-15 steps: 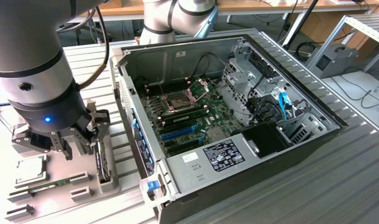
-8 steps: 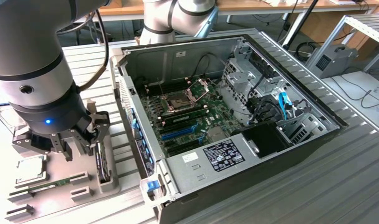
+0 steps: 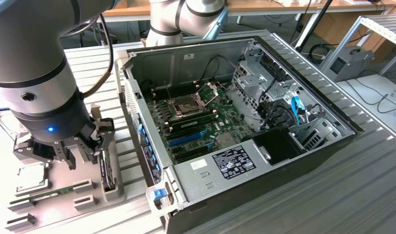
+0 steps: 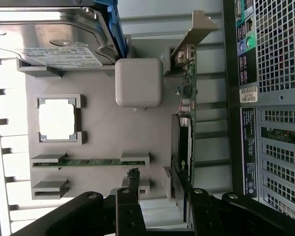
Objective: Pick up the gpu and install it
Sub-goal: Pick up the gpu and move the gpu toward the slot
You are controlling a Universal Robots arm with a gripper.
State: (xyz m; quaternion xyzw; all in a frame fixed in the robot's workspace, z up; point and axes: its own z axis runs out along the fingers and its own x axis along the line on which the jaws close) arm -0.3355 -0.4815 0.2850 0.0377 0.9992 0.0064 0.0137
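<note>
So the gpu (image 4: pixel 183 128) is standing on its edge in a slot of the grey parts tray (image 4: pixel 103 132), along the tray's side nearest the computer case (image 3: pixel 250 161). In the exterior view that tray sits at the exterior view's left, right beside the open case.

The gripper (image 4: pixel 162 211) hangs just over one end of the card with its jaws partly open. From the wrist view the card's end looks lined up under the right finger, not between the two. I can't see either pad touching it, so nothing is pinched.

Sharing the tray are a silver hard drive (image 4: pixel 54 34), a square processor chip (image 4: pixel 58 118) and a thin memory stick (image 4: pixel 93 161), all well away from the fingers.

Progress-wise I'd call this early: the card isn't grabbed or lifted. The blue expansion slots (image 3: pixel 185 139) on the motherboard (image 3: pixel 205 117) look empty, so the pickup and the install both remain.
</note>
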